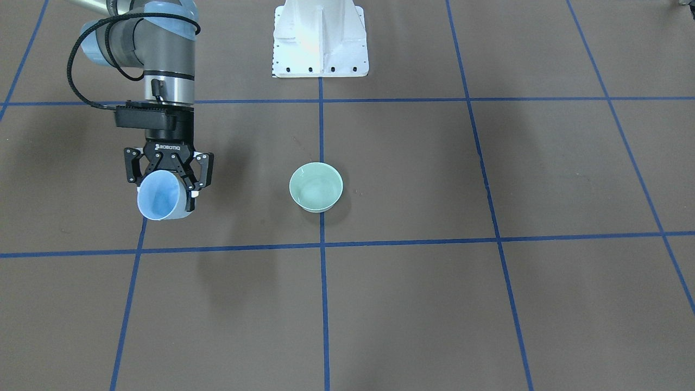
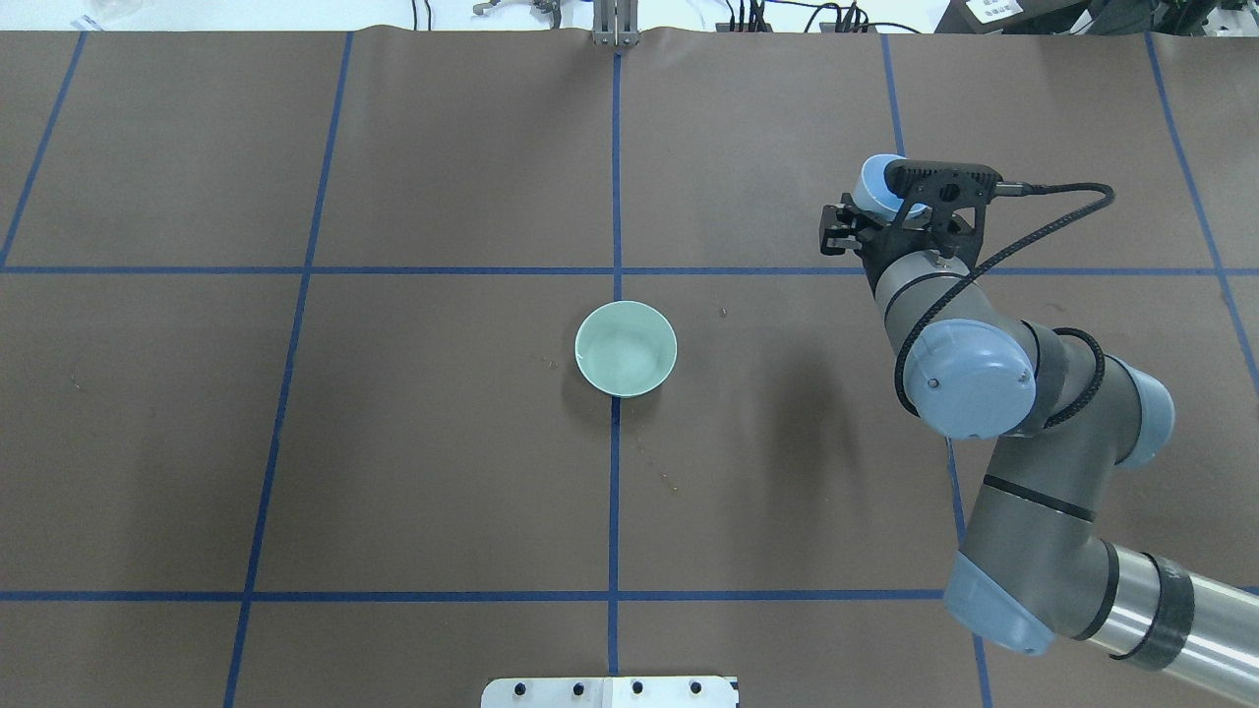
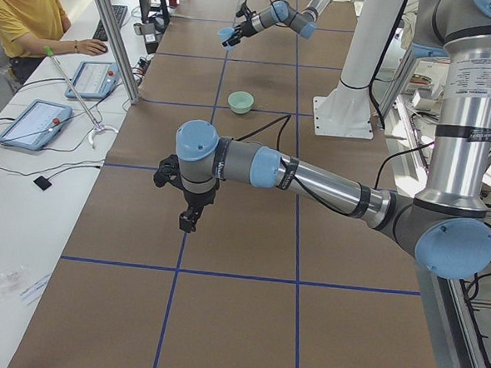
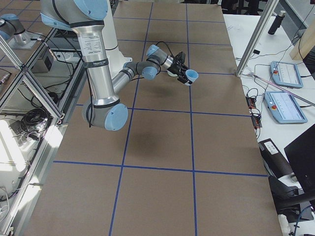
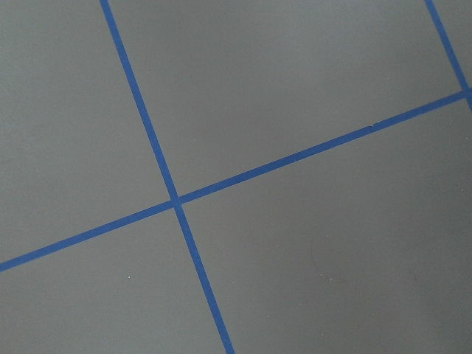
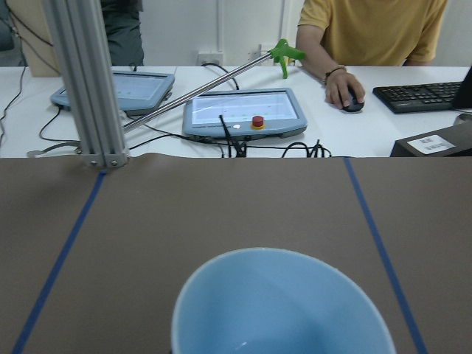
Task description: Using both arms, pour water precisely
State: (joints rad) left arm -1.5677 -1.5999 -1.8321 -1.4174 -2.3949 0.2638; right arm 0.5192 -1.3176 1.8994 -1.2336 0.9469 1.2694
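My right gripper [image 1: 166,187] is shut on a light-blue cup [image 1: 159,196] and holds it above the table, tilted, well to the side of a pale green bowl [image 1: 316,186]. The bowl stands at the table's middle [image 2: 626,348]. The cup fills the bottom of the right wrist view [image 6: 280,310]; a faint glint low inside it may be water. The right gripper also shows in the overhead view [image 2: 878,218]. My left gripper [image 3: 188,220] shows only in the exterior left view, high over bare mat far from the bowl; I cannot tell whether it is open or shut.
The white pedestal [image 1: 320,38] stands at the robot's side of the table. Blue tape lines [image 5: 175,200] cross the brown mat. Beyond the far edge are an aluminium post [image 6: 85,81], control tablets [image 6: 243,112] and a seated person [image 3: 22,12].
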